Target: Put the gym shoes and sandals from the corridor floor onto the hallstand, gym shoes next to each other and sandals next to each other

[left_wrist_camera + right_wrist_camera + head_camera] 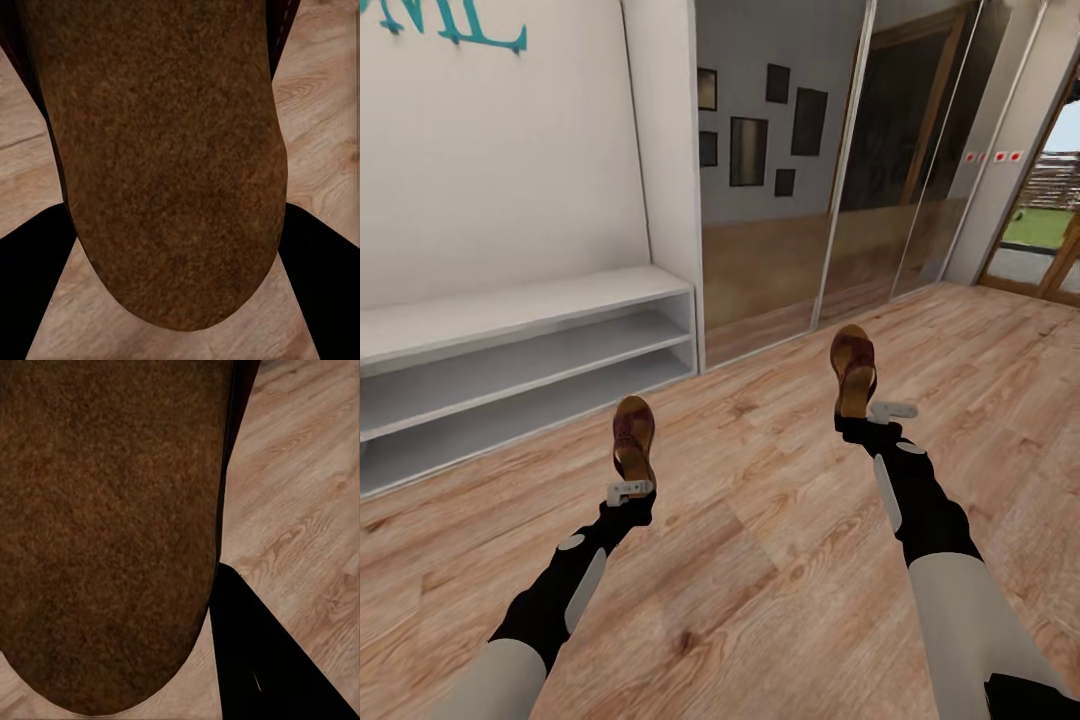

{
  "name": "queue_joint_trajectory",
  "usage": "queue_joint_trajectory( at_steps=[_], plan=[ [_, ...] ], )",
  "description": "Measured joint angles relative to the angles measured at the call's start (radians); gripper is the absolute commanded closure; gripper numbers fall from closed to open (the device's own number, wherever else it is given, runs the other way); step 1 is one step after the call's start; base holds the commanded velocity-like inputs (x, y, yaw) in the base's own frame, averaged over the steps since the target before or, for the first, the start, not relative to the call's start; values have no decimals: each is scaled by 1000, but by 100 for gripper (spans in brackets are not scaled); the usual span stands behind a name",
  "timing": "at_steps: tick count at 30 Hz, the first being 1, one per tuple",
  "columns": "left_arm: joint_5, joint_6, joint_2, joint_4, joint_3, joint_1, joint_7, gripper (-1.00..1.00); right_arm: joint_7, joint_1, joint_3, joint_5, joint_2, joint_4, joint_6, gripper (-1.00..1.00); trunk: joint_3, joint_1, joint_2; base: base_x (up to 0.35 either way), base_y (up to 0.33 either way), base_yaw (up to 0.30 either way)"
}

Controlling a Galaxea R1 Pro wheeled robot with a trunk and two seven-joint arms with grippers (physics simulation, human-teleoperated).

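While each tool grips one, sandals (633,436) (854,368) jut forward.

- The hallstand (530,345) stands against the wall at the left — its bench top over two open shelf levels, the lowest just above the corridor floor (760,560).
- To the right of the hallstand, mirrored sliding doors (830,190) run along the back wall; a glazed doorway (1050,230) lies at the far right.
- The left gripper (630,492) holds one sandal (633,436) above the floor, in front of the hallstand's right end and apart from it.
- The right gripper (880,415) holds the other sandal (854,368) farther right and farther back — well apart from the first.
- In the wrist views, each sandal's sole (169,157) (105,525) sits between the fingers, with floor behind.
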Motion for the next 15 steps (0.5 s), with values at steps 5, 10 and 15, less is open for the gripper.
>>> queue_joint_trajectory(
  at_steps=[5, 10, 15],
  plan=[
    [0, 0, 1, 0, 0, 0, 0, 100, 0, -1, 0, 0, 0, 0, 0, 100, 28, -2, 1, 0, 0, 0],
    [-2, 0, 1, 0, 0, 0, 0, 100, 0, 0, 0, 0, 0, -1, 0, 100, 44, -3, 2, 0, 0, 0],
    [-4, 0, 1, 0, -1, -1, 0, 100, 0, 0, 0, 0, 0, 1, 0, 100, 52, -3, 2, 0, 0, 0]
  ],
)
